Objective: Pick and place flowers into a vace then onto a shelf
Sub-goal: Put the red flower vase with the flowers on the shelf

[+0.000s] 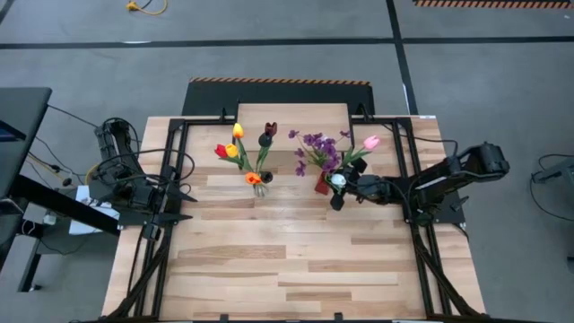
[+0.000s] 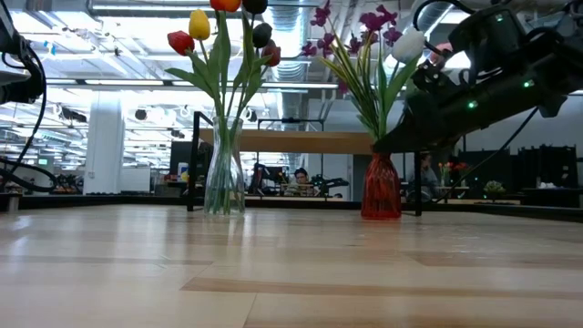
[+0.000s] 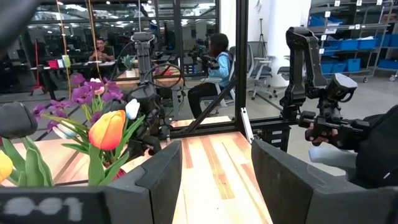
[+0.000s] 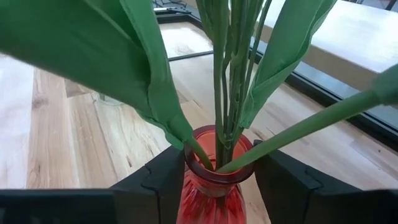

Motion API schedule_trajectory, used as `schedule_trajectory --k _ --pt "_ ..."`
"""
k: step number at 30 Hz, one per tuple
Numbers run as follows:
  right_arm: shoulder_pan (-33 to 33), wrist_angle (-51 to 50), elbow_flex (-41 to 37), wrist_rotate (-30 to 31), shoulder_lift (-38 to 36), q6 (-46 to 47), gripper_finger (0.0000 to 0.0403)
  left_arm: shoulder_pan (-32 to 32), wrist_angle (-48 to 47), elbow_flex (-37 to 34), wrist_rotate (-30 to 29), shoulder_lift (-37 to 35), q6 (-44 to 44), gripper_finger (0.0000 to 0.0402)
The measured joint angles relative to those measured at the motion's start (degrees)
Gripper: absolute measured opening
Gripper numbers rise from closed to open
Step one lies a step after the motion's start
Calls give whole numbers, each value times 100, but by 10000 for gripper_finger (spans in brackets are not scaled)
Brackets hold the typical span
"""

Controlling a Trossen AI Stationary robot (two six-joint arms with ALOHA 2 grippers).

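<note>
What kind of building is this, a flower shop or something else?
Probably a robotics lab or workshop, not a shop: two dark robot arms flank a wooden slatted table, with blue storage bins on shelving and people seated at desks behind.

Even, diffuse overhead light; the pale slatted wooden table [image 1: 296, 260] shows only faint, soft shadows from above. In the low view, bright ceiling strip lights [image 2: 118, 41] backlight the scene, leaving the dark robot arm [image 2: 483, 87] near silhouette and the nearest boards soft. In the right wrist view, broad green leaves [image 4: 93, 56] close to the lens blur, while the red ribbed glass vase [image 4: 214, 180] stays sharp.
</note>
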Motion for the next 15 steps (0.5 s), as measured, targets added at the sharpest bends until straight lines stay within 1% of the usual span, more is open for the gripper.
schedule_trajectory --k 3,8,10,15 --pt "59 1 0 8 -82 -49 173 0 2 0 0 0 -19 184" --pt "201 17 0 16 -248 -105 152 0 15 0 -2 2 -21 184" --pt "253 13 0 20 -327 -105 152 0 36 0 -2 1 -21 184" --pt "369 -134 8 17 -568 -104 174 0 40 0 -2 1 -22 184"
